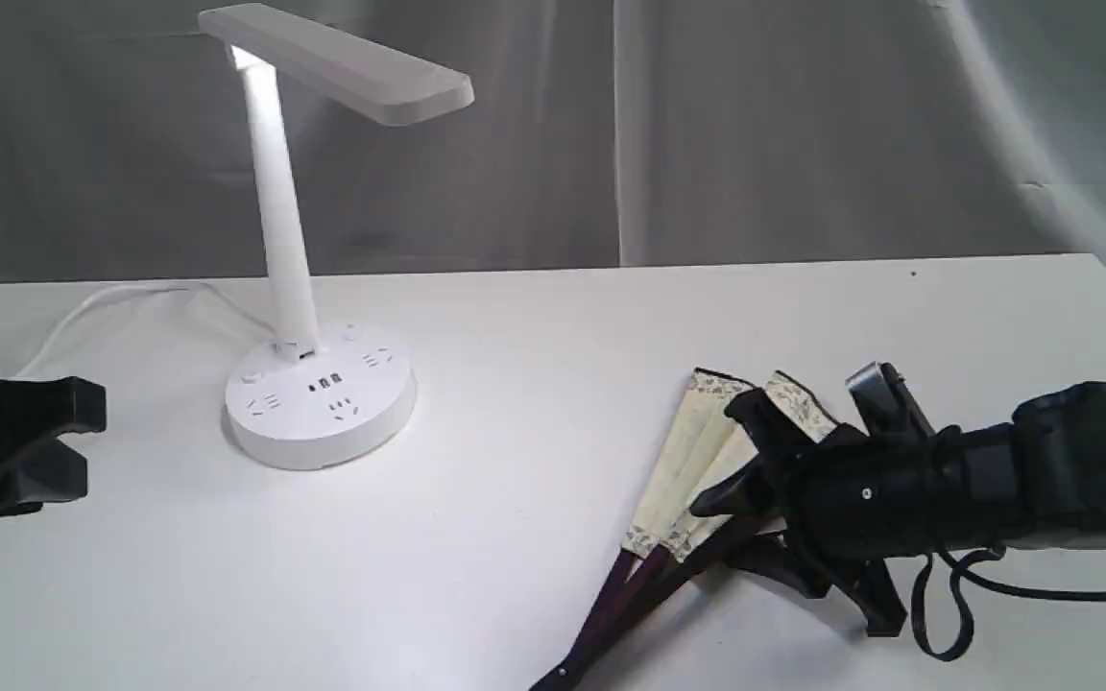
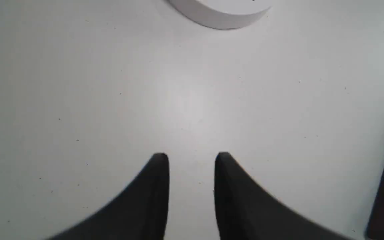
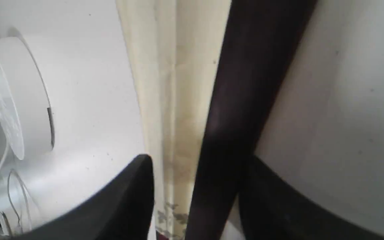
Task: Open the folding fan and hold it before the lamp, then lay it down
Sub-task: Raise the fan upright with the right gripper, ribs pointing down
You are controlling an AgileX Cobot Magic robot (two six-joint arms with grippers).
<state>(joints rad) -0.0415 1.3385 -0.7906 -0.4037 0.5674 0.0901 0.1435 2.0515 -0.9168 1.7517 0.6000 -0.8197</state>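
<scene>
Two black pincers on this white counter [image 1: 534,326], and only one is busy. The right pincer [image 1: 755,451] sits low at the front right, its fingers straddling the folding fan [image 1: 697,451]. From its wrist view one dark maroon guard runs between the two black fingers, with the cream pleats beside it; the fingers look spread around it, but I can't tell if they actually press on it. The fan is only partly spread, a narrow wedge lying on the counter: cream pleated paper with a speckled floral strip along the outer edge, slim maroon ribs gathering down to a pivot near the front edge of the counter.

The left pincer [image 2: 192,160] hangs at the far left edge, spread with bare counter showing between its matte, tapered tips, holding nothing.

The lamp [image 1: 308,288] stands back left: smooth white plastic, flat rectangular head tilted over a slim stem, round puck-shaped base with sockets and small buttons on top. Its white cord [image 1: 102,307] trails off leftward behind the left pincer.

Room-wise, a wide bare stretch of counter lies between the lamp base and the fan, well apart. Grey cloth [image 1: 755,125] hangs behind the counter's far edge.
</scene>
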